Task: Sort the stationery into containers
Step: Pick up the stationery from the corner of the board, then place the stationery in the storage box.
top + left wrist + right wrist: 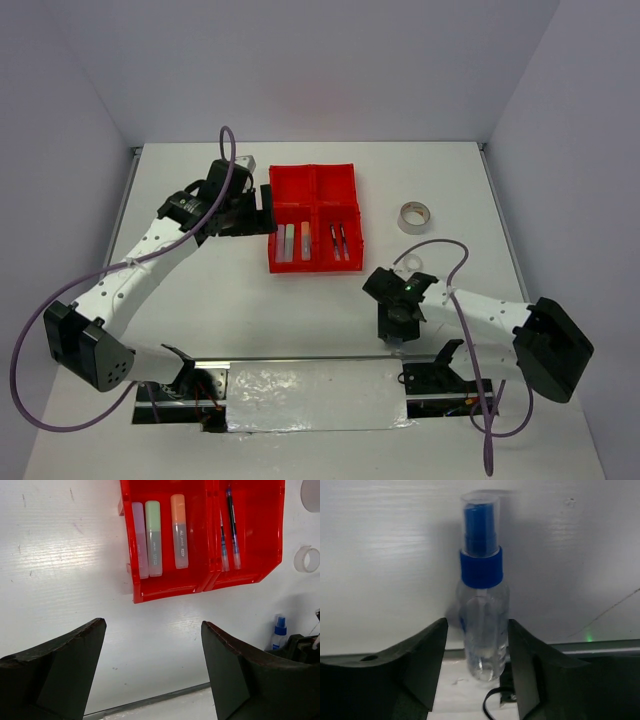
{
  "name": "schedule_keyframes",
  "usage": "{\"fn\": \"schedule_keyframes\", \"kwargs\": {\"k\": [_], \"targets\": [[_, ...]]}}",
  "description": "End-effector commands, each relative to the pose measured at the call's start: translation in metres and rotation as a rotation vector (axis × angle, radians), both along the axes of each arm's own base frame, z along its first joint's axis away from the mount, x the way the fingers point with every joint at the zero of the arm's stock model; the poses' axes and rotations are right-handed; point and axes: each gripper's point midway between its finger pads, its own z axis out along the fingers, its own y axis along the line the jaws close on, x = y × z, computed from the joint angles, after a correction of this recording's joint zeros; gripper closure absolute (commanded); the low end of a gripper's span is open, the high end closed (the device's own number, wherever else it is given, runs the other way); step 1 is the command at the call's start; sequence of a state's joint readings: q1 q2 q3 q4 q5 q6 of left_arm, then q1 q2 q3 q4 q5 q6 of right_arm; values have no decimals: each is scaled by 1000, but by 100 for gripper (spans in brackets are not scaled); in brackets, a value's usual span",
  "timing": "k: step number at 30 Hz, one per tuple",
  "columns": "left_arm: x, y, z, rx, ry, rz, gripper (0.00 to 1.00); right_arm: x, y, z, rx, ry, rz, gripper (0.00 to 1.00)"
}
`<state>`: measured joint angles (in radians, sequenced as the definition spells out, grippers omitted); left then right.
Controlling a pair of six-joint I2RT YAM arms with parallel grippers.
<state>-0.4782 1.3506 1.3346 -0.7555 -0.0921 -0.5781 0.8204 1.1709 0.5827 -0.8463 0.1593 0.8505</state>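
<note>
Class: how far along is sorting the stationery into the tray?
Done: three sticks and two pens lie in separate tray compartments. In hand: the right gripper straddles the lying bottle, grip unclear. Remaining: bottle, tape roll and ring, all on the table.

The white desk [250, 300] carried a red tray [292, 185] near its middle; a tape roll [414, 216] lay right of the tray; a white ring [298, 562] sat nearer the arms.

Top external: high at near side, looking down on whole white table [300, 320].
Left wrist: raised, facing bright red four-compartment plastic tray [170, 587], shared with top view.
Right wrist: low, very close on small clear blue-capped bottle [482, 630], also in left-wrist view.
</note>
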Motion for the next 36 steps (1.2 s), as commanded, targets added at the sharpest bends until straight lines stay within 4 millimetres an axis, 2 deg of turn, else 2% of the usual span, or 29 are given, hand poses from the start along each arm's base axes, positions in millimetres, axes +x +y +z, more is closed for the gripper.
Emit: {"fn": "schedule_keyframes", "kwargs": {"k": [1, 2, 4, 5, 7, 8, 10, 11, 13, 14, 16, 17, 19, 20, 22, 23, 25, 26, 28, 31, 32, 33, 35, 36], "targets": [[-4, 0, 7, -16, -23, -39, 10, 6, -1, -14, -25, -44, -47, 48], [-4, 0, 8, -19, -28, -39, 10, 8, -1, -13, -34, -52, -48, 61], [-3, 0, 10, -23, -33, -42, 10, 12, -6, -11, -71, -66, -55, 72], [-2, 1, 11, -24, -34, -42, 10, 14, -4, -10, -71, -66, -50, 82], [-1, 2, 18, -21, -47, -44, 10, 20, 9, 2, -36, -78, -17, 97], [-1, 5, 18, -9, -47, -39, 10, 31, 25, 24, 25, -134, -10, 100], [0, 8, 25, -4, -63, -32, 10, 41, 39, 58, 85, -195, 22, 100], [1, 13, 27, 7, -71, -18, 9, 57, 58, 98, 179, -281, 31, 100], [1, 17, 29, 14, -74, -5, 9, 73, 72, 136, 240, -358, 103, 100], [0, 19, 29, 18, -74, 2, 9, 89, 87, 164, 279, -400, 129, 100], [-1, 22, 28, 23, -65, 10, 9, 108, 98, 179, 264, -417, 219, 99], [-2, 23, 27, 21, -63, 18, 9, 131, 109, 188, 261, -415, 221, 99], [-4, 24, 27, 17, -56, 16, 9, 159, 119, 193, 244, -430, 266, 99], [-7, 25, 29, 15, -61, 18, 9, 189, 124, 196, 241, -432, 242, 99], [-9, 27, 34, 8, -83, 19, 9, 222, 127, 199, 217, -446, 252, 98], [-10, 28, 35, 6, -93, 19, 8, 257, 130, 204, 197, -472, 227, 98], [-13, 27, 33, -4, -93, 13, 7, 284, 130, 202, 168, -459, 246, 98], [-14, 27, 32, -6, -92, 9, 7, 316, 135, 204, 152, -483, 242, 98], [-17, 24, 30, -19, -75, -4, 8, 347, 138, 197, 119, -477, 238, 97], [-21, 25, 34, -34, -85, 0, 8, 373, 131, 182, 114, -466, 218, 97], [-21, 25, 36, -37, -94, 2, 8, 374, 131, 177, 145, -448, 211, 97], [-23, 27, 39, -40, -108, 6, 7, 380, 137, 178, 176, -471, 209, 96], [-24, 30, 41, -33, -124, 10, 7, 373, 146, 171, 227, -461, 237, 96], [-26, 32, 42, -33, -129, 10, 6, 372, 158, 174, 302, -479, 263, 95]]}}
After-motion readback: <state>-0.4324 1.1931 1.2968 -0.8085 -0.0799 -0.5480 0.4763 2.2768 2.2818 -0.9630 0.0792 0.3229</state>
